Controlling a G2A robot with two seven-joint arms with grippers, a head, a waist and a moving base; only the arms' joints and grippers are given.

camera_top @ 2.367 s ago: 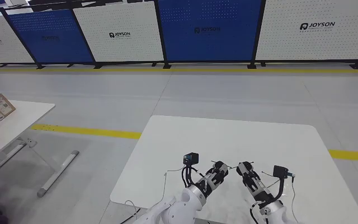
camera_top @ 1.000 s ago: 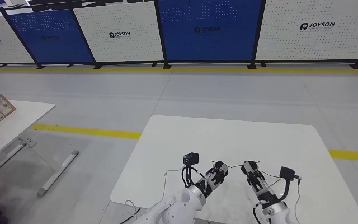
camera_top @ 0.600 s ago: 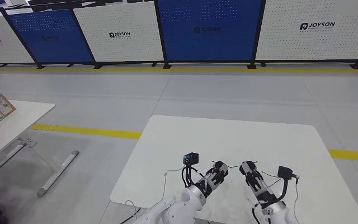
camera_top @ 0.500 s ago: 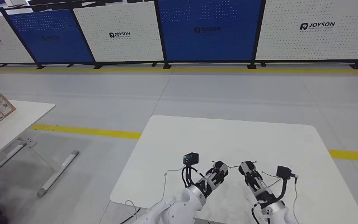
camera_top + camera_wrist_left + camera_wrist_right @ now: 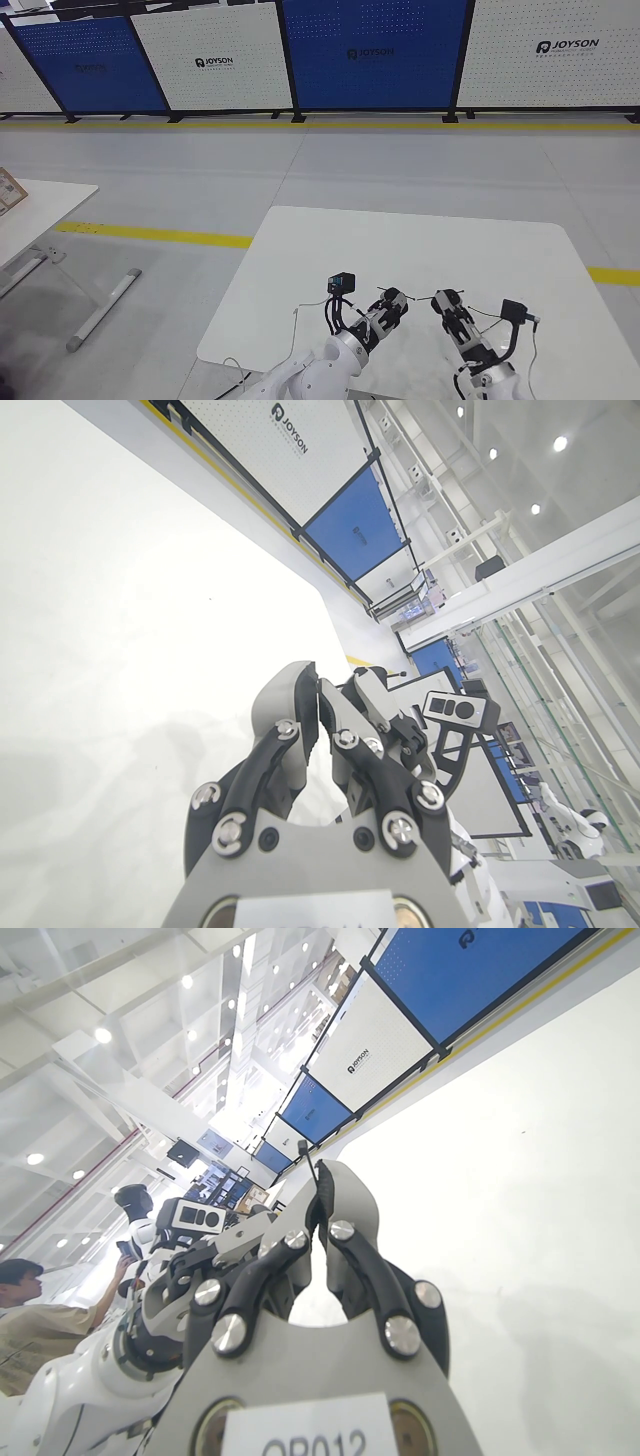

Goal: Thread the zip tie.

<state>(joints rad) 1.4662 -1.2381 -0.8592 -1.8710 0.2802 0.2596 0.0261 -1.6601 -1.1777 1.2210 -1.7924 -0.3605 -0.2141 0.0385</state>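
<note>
Seemingly, over the near edge of the bench (image 5: 420,240), the left hand (image 5: 318,686) is pressing shut on a thin black strip while the right hand (image 5: 320,1185) just beside it is pinching the zip tie (image 5: 308,1160), its head sticking out, threading not yet done.

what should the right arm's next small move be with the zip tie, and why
Probably ease the right gripper toward the left gripper. The zip tie sticks out of its shut grip, the left gripper is shut too, and the two hang apart above the table; nothing looks threaded yet.
</note>
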